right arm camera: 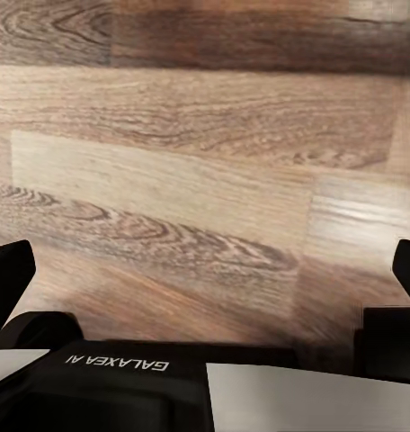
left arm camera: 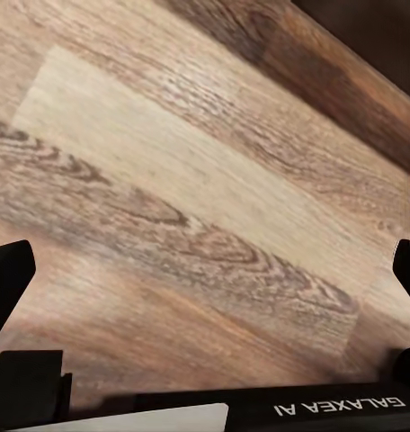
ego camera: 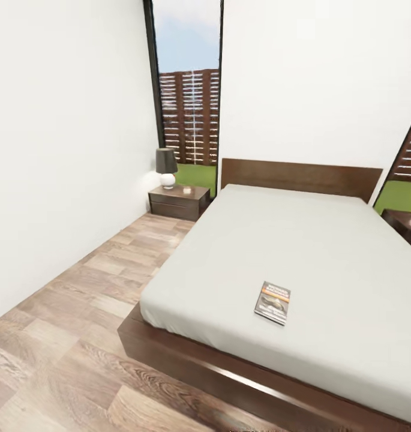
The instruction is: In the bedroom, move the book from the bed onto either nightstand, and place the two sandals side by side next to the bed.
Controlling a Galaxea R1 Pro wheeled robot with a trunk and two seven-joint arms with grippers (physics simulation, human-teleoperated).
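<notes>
From the head camera, the bed (ego camera: 325,252) fills the right and middle of the room, its pale mattress sitting on a dark wooden frame whose near corner juts toward the camera. The book (ego camera: 272,302) lies flat on the mattress near the foot edge, a little left of the middle and clear of both edges. The headboard (ego camera: 298,178) stands against the far white wall. A nightstand (ego camera: 179,201) sits in the far left corner just beside the head of the bed, with a dark-shaded lamp (ego camera: 167,167) on the left part of its top; the rest of the top is bare. The corner of a second nightstand (ego camera: 406,227) shows at the right edge. Between the left wall and the bed's left side runs a strip of bare plank floor (ego camera: 67,336), wide near the camera and narrowing toward the nightstand. A tall window (ego camera: 190,90) behind it shows fence and grass.

From the left wrist camera, the left gripper (left arm camera: 205,279) hangs over floor planks, fingers spread wide with nothing between them; a dark band of the bed frame (left arm camera: 376,54) crosses one corner.

From the right wrist camera, the right gripper (right arm camera: 205,279) is likewise spread wide and empty above the planks.
</notes>
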